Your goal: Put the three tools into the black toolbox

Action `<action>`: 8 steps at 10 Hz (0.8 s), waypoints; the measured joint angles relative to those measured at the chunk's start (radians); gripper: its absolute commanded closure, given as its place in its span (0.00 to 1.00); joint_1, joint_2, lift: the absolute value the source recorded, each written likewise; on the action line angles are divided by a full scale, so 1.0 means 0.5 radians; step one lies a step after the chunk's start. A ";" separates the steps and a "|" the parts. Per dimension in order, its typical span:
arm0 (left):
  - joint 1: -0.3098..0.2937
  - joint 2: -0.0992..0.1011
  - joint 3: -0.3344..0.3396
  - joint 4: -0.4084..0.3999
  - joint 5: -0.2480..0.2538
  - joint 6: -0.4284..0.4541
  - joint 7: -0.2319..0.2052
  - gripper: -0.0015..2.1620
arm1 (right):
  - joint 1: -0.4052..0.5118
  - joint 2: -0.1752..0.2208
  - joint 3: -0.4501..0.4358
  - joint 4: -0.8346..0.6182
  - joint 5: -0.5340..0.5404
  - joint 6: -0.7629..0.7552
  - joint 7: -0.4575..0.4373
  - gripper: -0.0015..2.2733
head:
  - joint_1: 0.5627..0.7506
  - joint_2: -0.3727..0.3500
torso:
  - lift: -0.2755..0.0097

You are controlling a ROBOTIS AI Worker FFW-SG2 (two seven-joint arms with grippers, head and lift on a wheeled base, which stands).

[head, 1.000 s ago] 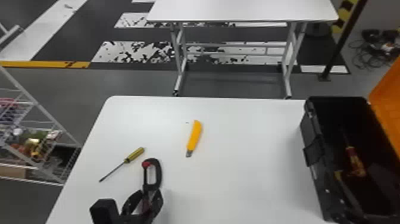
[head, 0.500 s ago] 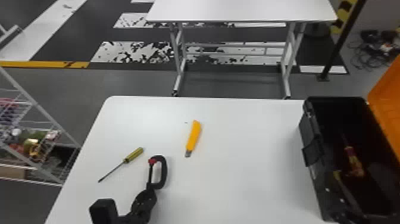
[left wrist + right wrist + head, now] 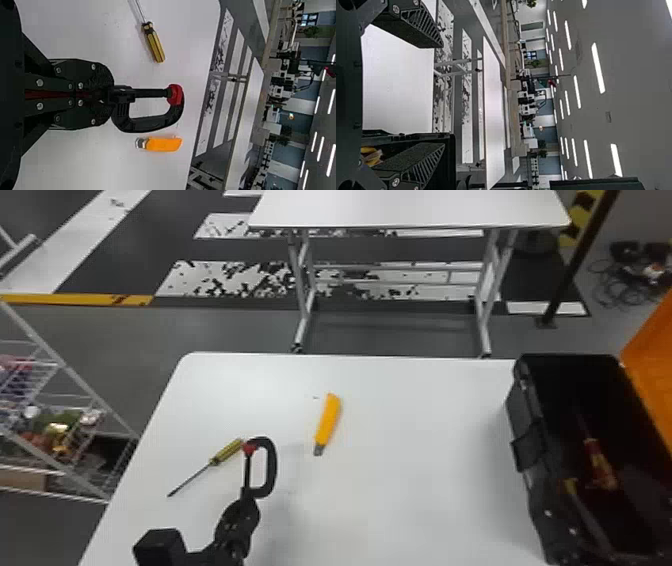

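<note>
On the left of the table (image 3: 400, 490), the yellow-and-black screwdriver (image 3: 227, 452) lies flat and slantwise, its handle away from the robot and its shaft angled back toward the near left. That leaves the thick handle open to a grasp, once the clamp beside it is out of the way.

The left claw (image 3: 106, 94) is closed on the black clamp (image 3: 272, 467), pinching it at one end. The frame and red tip (image 3: 249, 447) stick out ahead of the fingers, probably so that the long part can go into the box first. Whether it fully clears the tabletop, I can't tell.

Just right of the clamp, the yellow utility knife (image 3: 327, 424) rests flat, metal end toward the robot. It is the loose tool nearest the box, though still well apart from it.

At the right stands the black toolbox (image 3: 520, 425), its orange lid (image 3: 655, 350) open so things can be dropped in from above. A red-and-yellow screwdriver (image 3: 600, 465) is already inside; clamp, knife and the other screwdriver seem to be the three to stow.

The right claw (image 3: 442, 95) waits by the toolbox, fingers spread and empty.
</note>
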 measured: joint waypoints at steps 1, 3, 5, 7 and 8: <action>0.048 0.004 -0.001 -0.107 -0.004 0.004 -0.002 0.85 | -0.003 0.000 0.015 -0.011 0.000 0.038 0.040 0.05 | 0.70 0.67 | 0.79; 0.124 0.018 -0.017 -0.301 -0.035 0.029 -0.067 0.85 | -0.032 -0.001 0.031 -0.079 -0.053 0.271 0.189 0.05 | 0.70 0.69 | 0.79; 0.177 0.048 -0.109 -0.443 -0.151 0.039 -0.087 0.85 | -0.109 0.001 -0.016 -0.197 -0.207 0.805 0.338 0.05 | 0.70 0.66 | 0.79; 0.188 0.083 -0.217 -0.496 -0.240 0.044 -0.083 0.85 | -0.227 0.003 -0.063 -0.341 -0.303 1.406 0.452 0.05 | 0.70 0.64 | 0.79; 0.188 0.102 -0.271 -0.500 -0.277 0.046 -0.074 0.85 | -0.307 0.004 -0.097 -0.382 -0.371 1.706 0.527 0.05 | 0.70 0.63 | 0.79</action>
